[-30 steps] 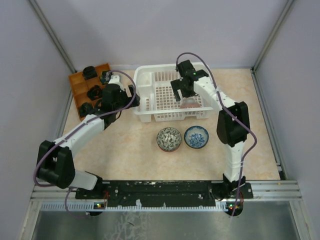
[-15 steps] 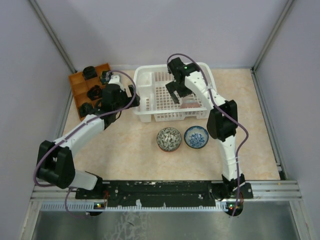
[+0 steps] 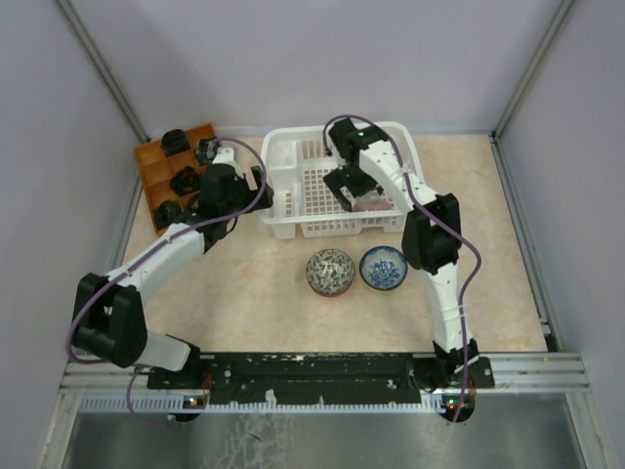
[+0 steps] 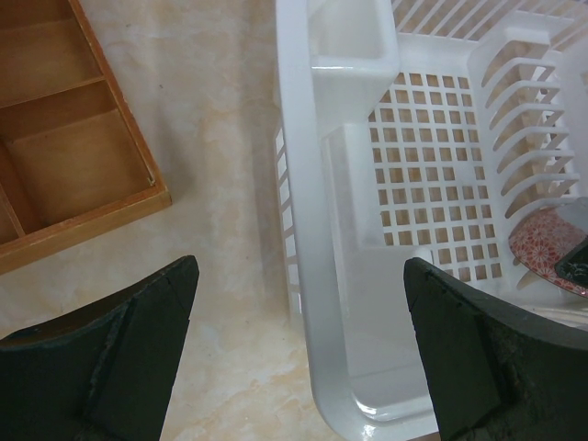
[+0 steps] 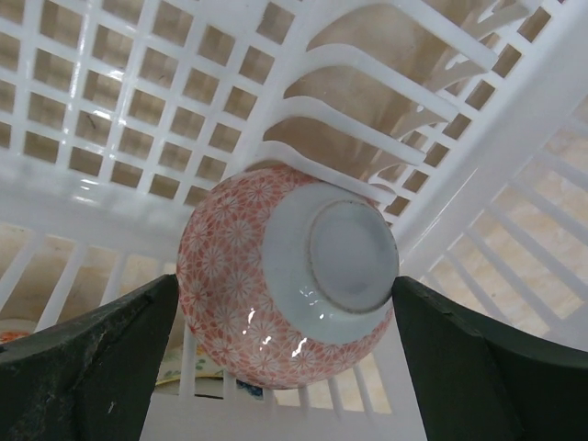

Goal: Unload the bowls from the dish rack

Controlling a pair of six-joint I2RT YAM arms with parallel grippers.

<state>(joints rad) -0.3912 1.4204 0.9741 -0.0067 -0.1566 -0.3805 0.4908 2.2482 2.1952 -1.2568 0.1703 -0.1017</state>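
Observation:
The white dish rack [image 3: 276, 221] stands at the back of the table. One orange-red bowl with a white pattern [image 5: 285, 276] leans on its side against the rack's upright dividers, foot ring toward the camera. My right gripper [image 5: 285, 308] is open inside the rack, one finger on each side of this bowl [image 3: 376, 206]. Two bowls sit on the table in front of the rack: a dark grey-and-white one [image 3: 330, 271] and a blue-speckled one [image 3: 384, 267]. My left gripper [image 4: 299, 276] hangs open over the rack's left end wall [image 4: 317, 276], holding nothing.
An orange-brown compartment tray [image 3: 156, 171] with small dark items lies at the back left, close to the left arm. Its wooden corner [image 4: 83, 165] shows in the left wrist view. Grey walls enclose the table on three sides.
The right arm moved slightly toward the front inside the rack, bringing its open fingers around the orange-red bowl. The left arm has not moved.

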